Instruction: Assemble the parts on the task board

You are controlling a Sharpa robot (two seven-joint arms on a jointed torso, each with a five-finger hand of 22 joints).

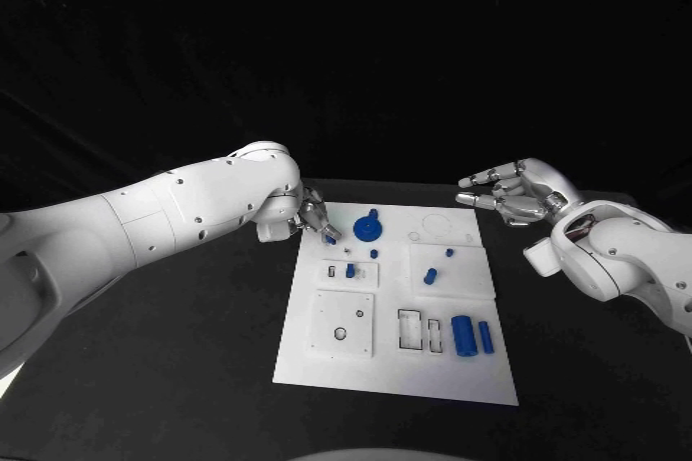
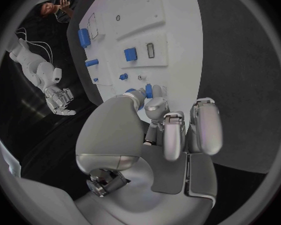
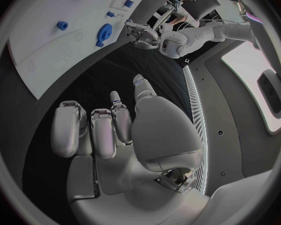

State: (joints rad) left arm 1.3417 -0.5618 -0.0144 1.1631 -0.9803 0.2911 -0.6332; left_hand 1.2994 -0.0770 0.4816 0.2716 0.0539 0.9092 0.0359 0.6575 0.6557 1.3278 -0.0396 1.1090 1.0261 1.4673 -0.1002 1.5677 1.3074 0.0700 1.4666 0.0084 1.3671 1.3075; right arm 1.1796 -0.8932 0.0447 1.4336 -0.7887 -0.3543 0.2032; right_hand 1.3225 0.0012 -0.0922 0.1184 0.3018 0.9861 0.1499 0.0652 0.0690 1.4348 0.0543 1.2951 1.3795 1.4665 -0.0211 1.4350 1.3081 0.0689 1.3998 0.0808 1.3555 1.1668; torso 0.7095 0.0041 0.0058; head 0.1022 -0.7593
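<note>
Pinching a small blue part [image 2: 148,90] between its fingertips, the left hand [image 1: 312,219] sits over the far left corner of the board [image 1: 361,366]. The part stands about upright there. The right hand [image 1: 508,194] hangs past the board's far right corner, fingers loosely curled, holding nothing.

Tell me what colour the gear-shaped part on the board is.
Blue. The gear-shaped part shows best in the right wrist view, on the white task board.
</note>
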